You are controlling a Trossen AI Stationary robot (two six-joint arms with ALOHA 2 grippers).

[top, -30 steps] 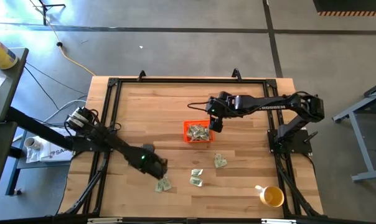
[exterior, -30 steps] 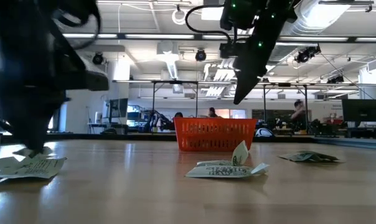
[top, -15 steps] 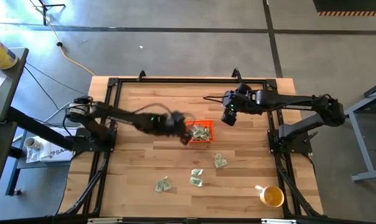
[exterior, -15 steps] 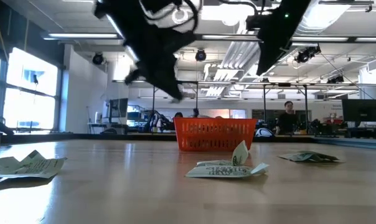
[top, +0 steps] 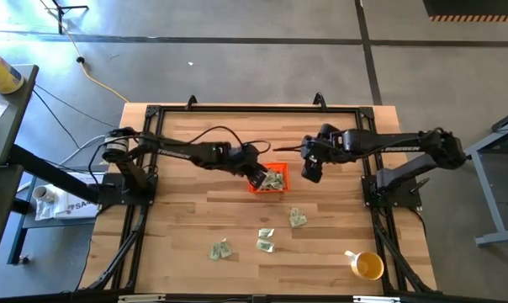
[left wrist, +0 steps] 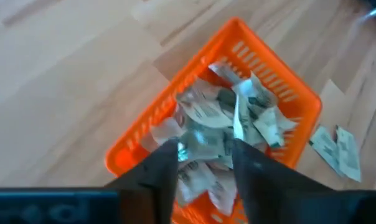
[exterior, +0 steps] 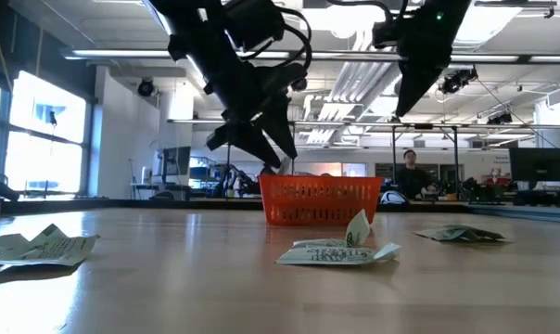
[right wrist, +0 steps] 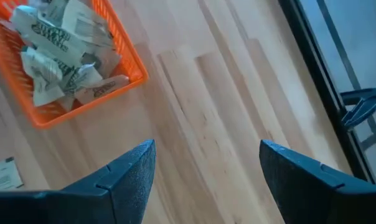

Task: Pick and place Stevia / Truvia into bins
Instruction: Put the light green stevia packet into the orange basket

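The orange bin stands mid-table, and several pale green and white Stevia packets lie heaped in it. My left gripper hovers open just above the bin's left end, and nothing sits between its fingers. My right gripper hangs open and empty above bare wood, right of the bin. Three loose packets lie flat on the near half of the table.
A yellow cup stands at the near right corner. A black frame runs around the tabletop. Bare wood lies left of the bin and along the far side. In the low view, people sit in the room beyond the table.
My left gripper has risen from the loose packets at the near left. It has swung toward the far right and now hangs over the bin's left end. My right gripper has moved off the bin toward the table's right edge. The loose packets on the table have stayed put.
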